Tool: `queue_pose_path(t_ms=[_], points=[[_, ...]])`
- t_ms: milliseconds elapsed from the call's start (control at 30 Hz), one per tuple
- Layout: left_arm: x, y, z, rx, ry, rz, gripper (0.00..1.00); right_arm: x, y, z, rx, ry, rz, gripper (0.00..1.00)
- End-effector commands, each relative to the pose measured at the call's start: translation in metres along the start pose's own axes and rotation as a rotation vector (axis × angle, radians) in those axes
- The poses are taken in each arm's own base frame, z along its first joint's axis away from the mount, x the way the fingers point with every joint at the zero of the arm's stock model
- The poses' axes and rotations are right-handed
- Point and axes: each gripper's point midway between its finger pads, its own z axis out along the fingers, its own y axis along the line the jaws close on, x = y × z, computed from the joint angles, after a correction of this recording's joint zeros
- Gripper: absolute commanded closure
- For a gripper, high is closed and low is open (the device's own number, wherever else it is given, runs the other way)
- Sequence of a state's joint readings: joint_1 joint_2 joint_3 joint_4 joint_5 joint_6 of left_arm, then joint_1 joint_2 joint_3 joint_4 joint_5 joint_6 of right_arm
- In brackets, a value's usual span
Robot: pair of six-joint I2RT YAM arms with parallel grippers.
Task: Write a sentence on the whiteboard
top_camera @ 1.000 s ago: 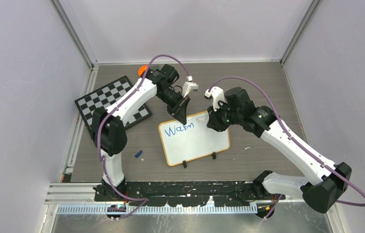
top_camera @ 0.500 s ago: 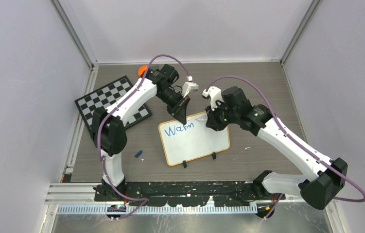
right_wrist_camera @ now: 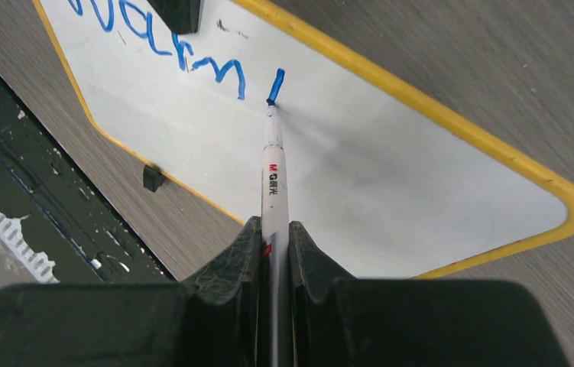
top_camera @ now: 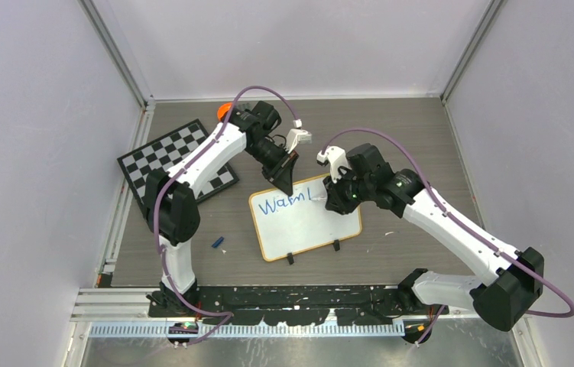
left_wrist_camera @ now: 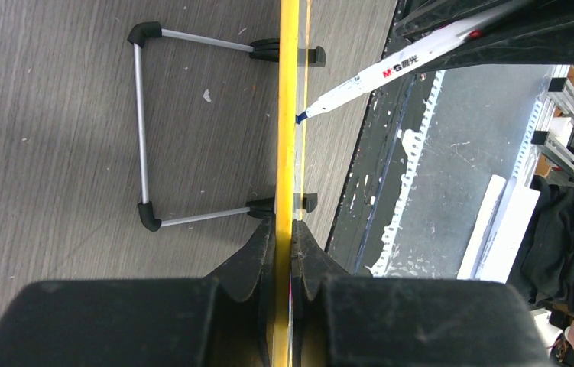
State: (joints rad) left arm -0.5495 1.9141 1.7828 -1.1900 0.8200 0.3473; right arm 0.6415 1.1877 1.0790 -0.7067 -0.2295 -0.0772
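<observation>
Blue script (top_camera: 282, 204), one whiteboard (top_camera: 312, 226), one marker (right_wrist_camera: 272, 177)

- The left arm (top_camera: 207, 157) rises from its base at the near edge of the desk (top_camera: 421, 130). It leans toward the far left corner, then folds back at the elbow toward the middle.
- The left hand (left_wrist_camera: 283, 227) points down and toward the near edge. Its fingers are clamped on the board (left_wrist_camera: 287, 115) at the far rim, one finger on each face.
- The right arm (top_camera: 452, 225) reaches from the near right corner in a long, low line toward the middle of the desk.
- The right hand (right_wrist_camera: 274, 227) tilts down and to the left. Its fingers are pinched on a marker (right_wrist_camera: 272, 168), which runs straight out between them with its tip on the board's face.
</observation>
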Motion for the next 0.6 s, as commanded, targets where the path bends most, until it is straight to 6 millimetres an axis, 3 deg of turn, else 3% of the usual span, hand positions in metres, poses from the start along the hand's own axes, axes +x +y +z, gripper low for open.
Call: queue_pose_path(t_ms=[0, 167, 567], points=[[0.0, 0.003, 0.002, -0.009, 0.009, 0.011, 1.0, 0.007, -0.004, 0.001, 0.017, 0.008, -0.025, 1.0], [0.0, 0.002, 0.002, -0.009, 0.009, 0.012, 1.0, 0.008, -0.003, 0.001, 0.013, 0.013, -0.027, 1.0], [0.0, 0.003, 0.004, -0.007, 0.014, 0.008, 1.0, -0.016, -0.003, -0.004, 0.02, -0.038, -0.032, 1.0]])
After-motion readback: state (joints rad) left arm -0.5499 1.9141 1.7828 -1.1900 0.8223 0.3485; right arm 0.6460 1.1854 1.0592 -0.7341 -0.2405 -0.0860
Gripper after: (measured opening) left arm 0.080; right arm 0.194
